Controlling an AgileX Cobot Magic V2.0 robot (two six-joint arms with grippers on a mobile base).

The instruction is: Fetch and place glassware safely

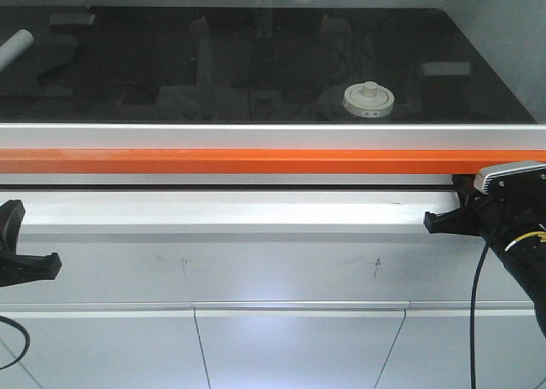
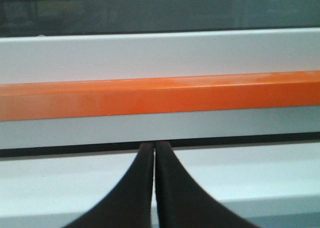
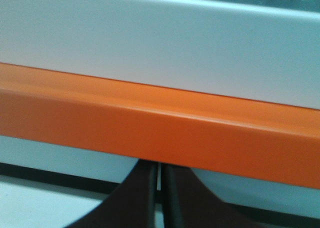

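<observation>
Left fingers (image 2: 135, 198) pressed together, right fingers (image 3: 135, 203) nearly so (a sliver apart), both empty, facing orange rail (image 3: 150, 123).

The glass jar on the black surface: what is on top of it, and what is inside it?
A cream-white lid with a knob sits on the jar. The lid hides the inside.

No legible text, label, brand or number appears in any view; the tiny dark marks on the rim of the jar lid (image 1: 368, 100) are too small to read.
</observation>
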